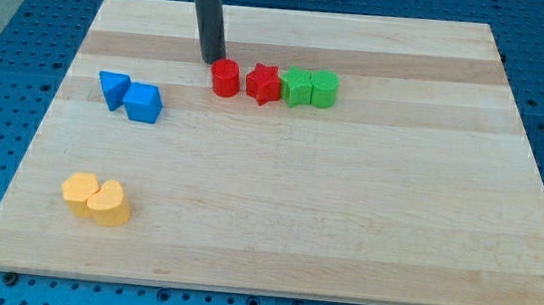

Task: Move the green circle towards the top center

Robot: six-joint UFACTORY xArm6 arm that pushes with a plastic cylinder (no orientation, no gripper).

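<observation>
Four small blocks stood close together in a row near the top centre of the pale wooden surface (345,230), with the green round block (324,89) at its right end beside the green star-shaped block (297,87); pushing it upward cleanly would have called, I judged, for coming round below it. My tip (212,60), a bare rod tool grasping nothing, stood upright just left of the red cylinder block (225,78), next to the red star block (264,84).
</observation>
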